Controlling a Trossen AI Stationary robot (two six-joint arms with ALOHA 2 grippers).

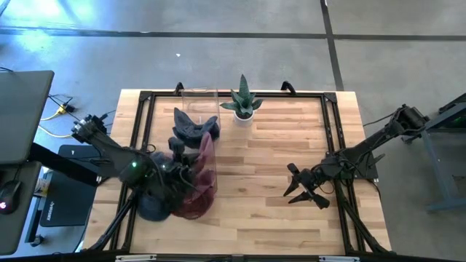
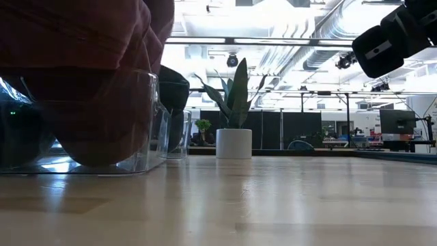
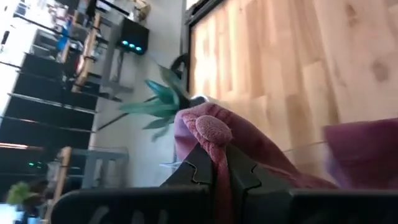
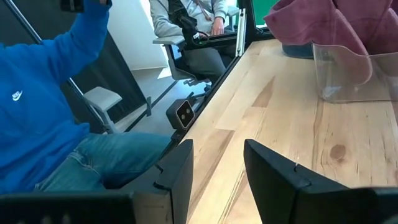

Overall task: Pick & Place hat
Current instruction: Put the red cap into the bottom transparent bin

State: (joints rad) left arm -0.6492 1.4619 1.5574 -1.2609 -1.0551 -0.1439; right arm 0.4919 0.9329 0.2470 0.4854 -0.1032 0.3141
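A maroon hat (image 1: 204, 179) lies at the near end of a clear plastic bin (image 1: 201, 109) on the table's left half. In the low view the maroon hat (image 2: 102, 68) fills the bin (image 2: 147, 123) and bulges above its rim. A dark blue hat (image 1: 194, 129) sits farther back in the bin. My left gripper (image 1: 186, 172) is shut on the maroon hat, at its left side. My right gripper (image 1: 303, 188) hovers open over the table's right half, away from both hats. My left gripper (image 3: 219, 180) pinches a fold of the maroon hat's cloth (image 3: 219, 163) between its two fingers, just below the crown's top button (image 3: 213, 129). It comes level from the table's left. The hat's lower part reaches down into the bin; whether it rests on the bottom is hidden.
A small potted plant (image 1: 244, 103) in a white pot stands at the far edge, right of the bin. Bare wood lies between the bin and my right gripper (image 4: 217, 168). A black frame (image 1: 331, 131) borders the table. People (image 4: 43, 106) sit beyond the table's near edge.
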